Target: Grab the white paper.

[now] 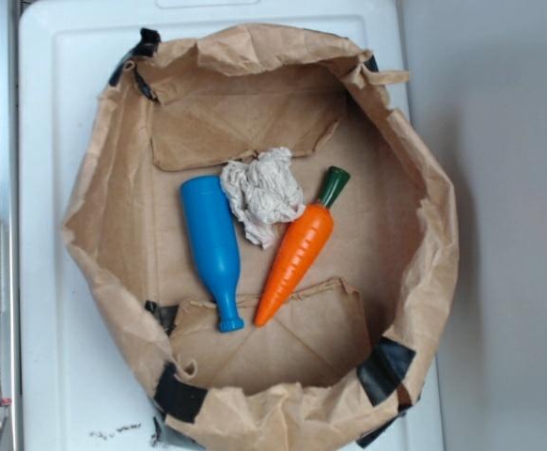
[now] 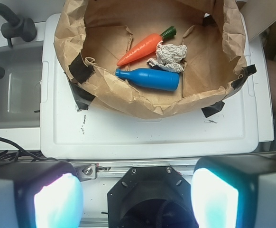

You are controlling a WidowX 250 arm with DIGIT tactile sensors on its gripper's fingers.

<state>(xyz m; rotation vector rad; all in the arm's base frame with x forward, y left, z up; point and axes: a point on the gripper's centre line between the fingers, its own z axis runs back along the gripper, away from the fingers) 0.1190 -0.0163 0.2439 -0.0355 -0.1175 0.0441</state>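
Hovering off the bag, my gripper (image 2: 137,197) stands spread, holding nothing | crumpled off-white tissue paper wad (image 1: 262,193) mid-floor of brown paper bag (image 1: 424,282), touching blue plastic bottle (image 1: 211,246) and orange toy carrot (image 1: 297,252) | likely light, soft; I'd pinch its raised top folds.
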